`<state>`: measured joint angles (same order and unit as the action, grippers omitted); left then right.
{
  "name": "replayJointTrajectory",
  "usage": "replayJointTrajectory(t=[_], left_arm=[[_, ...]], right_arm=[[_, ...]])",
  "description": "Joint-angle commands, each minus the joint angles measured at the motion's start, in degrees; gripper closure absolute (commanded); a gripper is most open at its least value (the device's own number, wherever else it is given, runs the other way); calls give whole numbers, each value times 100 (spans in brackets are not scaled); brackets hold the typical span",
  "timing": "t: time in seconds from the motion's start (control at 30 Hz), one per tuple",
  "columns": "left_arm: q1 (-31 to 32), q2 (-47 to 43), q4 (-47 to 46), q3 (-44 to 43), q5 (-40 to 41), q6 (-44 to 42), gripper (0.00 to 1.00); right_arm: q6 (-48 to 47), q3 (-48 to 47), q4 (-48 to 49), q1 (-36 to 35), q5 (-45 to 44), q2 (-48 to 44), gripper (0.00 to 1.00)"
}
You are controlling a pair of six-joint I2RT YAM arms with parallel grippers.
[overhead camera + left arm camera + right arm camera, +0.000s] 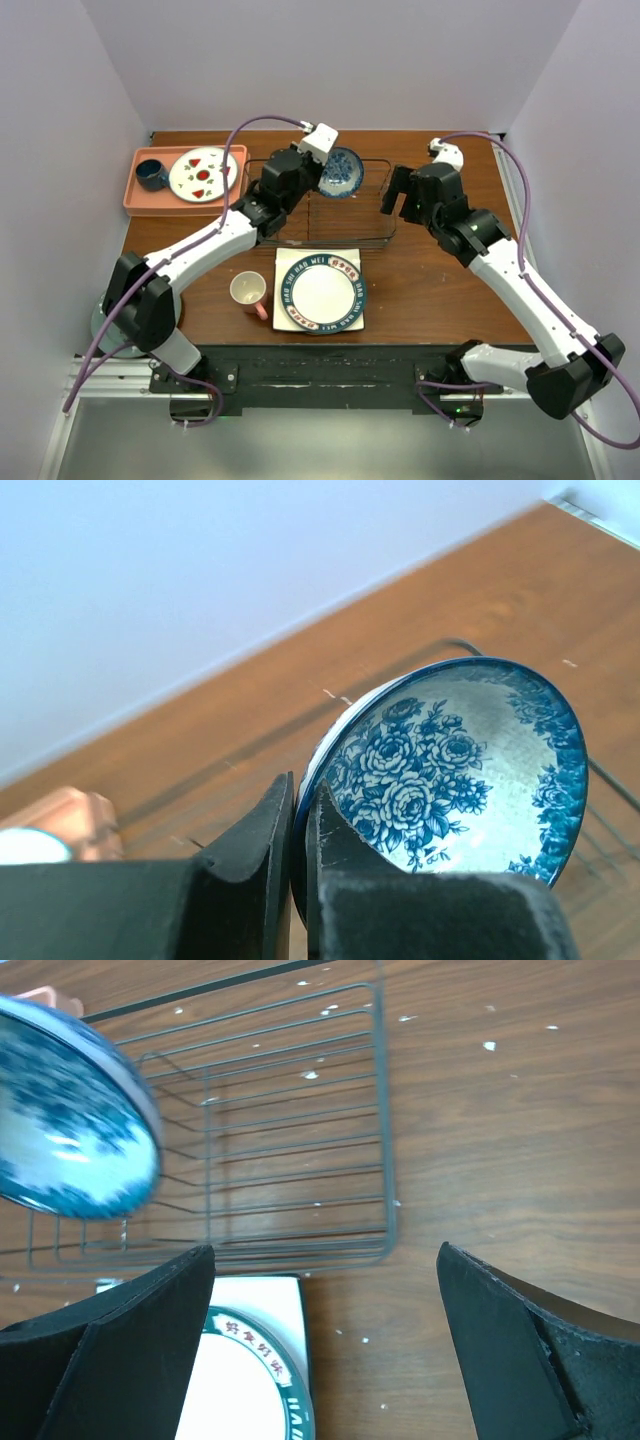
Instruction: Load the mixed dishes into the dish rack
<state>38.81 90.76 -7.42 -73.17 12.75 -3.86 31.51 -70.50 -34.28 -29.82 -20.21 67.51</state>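
My left gripper (325,177) (300,792) is shut on the rim of the small blue-and-white patterned bowl (342,172) (460,770). It holds the bowl on edge over the back of the dish rack (345,225) (290,1140). From the right wrist the bowl (70,1130) shows blurred at upper left. My right gripper (400,197) (325,1255) stands open and empty just right of the rack. In front of the rack, the round lettered-rim plate (322,292) (240,1380) lies on the white square plate (285,258) (270,1300). The pink mug (249,292) stands to their left.
A salmon-pink tray (135,200) at the back left carries a white plate with red marks (204,175) and a small dark blue cup (151,175). White walls enclose the wooden table (430,290) on three sides.
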Motion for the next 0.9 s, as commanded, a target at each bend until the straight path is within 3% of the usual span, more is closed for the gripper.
replayJointTrajectory(t=[0.0,0.17,0.47,0.87], left_arm=[[127,230,-1867,31,789,-1230,100],[171,897,-2562,-171,1027,-2064,100],[312,1935,-3757,-295,1168,-3716,100],[426,3166,-5322,-541,1502,-5642,100]], right_arm=[[198,-341,-412,20,-800,-273,4],[488,-333,-852,117,-1257,-562,4],[611,-377,-1212,372,-1310,-862,5],[357,-376,-1177,1154,-388,-651,6]])
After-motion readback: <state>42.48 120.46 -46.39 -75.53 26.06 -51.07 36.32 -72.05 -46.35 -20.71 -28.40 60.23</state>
